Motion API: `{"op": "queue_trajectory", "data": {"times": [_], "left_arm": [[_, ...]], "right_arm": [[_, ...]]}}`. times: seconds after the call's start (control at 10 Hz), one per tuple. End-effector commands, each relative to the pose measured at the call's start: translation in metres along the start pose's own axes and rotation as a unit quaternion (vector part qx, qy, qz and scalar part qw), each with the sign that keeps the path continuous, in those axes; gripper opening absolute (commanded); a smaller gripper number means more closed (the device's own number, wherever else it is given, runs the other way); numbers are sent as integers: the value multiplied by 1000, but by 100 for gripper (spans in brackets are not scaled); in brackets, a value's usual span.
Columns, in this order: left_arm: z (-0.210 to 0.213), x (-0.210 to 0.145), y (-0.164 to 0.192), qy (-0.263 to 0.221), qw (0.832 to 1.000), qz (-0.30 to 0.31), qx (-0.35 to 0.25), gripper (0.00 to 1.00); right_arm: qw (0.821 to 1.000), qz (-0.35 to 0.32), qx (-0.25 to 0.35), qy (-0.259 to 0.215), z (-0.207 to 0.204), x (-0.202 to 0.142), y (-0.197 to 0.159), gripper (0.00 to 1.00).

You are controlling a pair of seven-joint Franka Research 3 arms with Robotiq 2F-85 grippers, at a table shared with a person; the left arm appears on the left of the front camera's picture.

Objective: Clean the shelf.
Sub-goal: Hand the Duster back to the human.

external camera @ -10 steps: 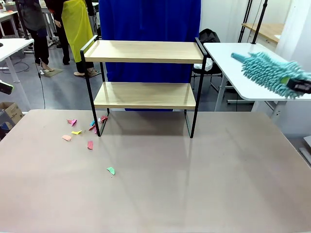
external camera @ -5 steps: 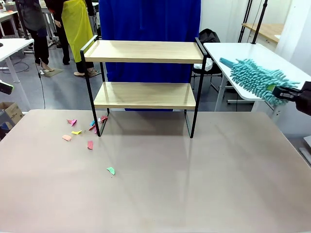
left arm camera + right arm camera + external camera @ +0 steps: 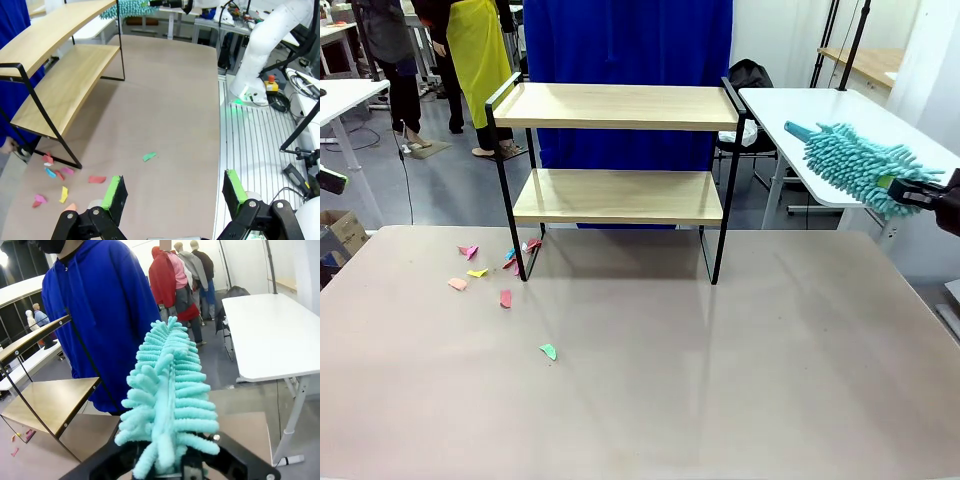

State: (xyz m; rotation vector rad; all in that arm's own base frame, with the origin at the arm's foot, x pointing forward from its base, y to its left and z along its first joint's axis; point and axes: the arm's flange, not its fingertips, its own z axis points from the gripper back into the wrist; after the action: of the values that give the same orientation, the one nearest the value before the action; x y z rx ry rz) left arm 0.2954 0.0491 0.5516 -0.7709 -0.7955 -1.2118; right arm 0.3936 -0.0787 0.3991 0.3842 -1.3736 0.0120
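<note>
Right gripper (image 3: 926, 192) with one duster (image 3: 850, 160); one two-tier shelf (image 3: 617, 150).

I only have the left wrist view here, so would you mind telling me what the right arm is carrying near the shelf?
Observer: The right gripper holds a teal fluffy duster by the end of its fluffy head, up in the air to the right of the shelf.
Operator: Thank you. Is the duster touching the shelf yet?
Observer: No, the front view shows a clear gap between the duster's tip and the top board's right end.
Operator: And is anyone standing behind the shelf?
Observer: Yes, a person in a blue hoodie stands just behind it.
</note>
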Motion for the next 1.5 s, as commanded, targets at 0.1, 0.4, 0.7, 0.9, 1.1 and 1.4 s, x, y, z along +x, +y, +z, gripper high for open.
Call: {"op": "queue_trajectory", "data": {"times": [0.1, 0.4, 0.7, 0.9, 1.1, 1.4], "left_arm": [[0, 2, 0, -13, 1000, -10, -1, 100], [0, 2, 0, -13, 1000, -10, -1, 100], [0, 2, 0, -13, 1000, -10, -1, 100], [0, 2, 0, -13, 1000, -10, -1, 100], [0, 2, 0, -13, 1000, -10, -1, 100], [0, 2, 0, -13, 1000, -10, -1, 100]], "right_arm": [[1000, 3, -3, 2, 1, 3, 3, 16], [1000, 3, -3, 2, 1, 3, 3, 16], [1000, 3, -3, 2, 1, 3, 3, 16], [1000, 3, -3, 2, 1, 3, 3, 16], [1000, 3, -3, 2, 1, 3, 3, 16], [1000, 3, -3, 2, 1, 3, 3, 16]]}}
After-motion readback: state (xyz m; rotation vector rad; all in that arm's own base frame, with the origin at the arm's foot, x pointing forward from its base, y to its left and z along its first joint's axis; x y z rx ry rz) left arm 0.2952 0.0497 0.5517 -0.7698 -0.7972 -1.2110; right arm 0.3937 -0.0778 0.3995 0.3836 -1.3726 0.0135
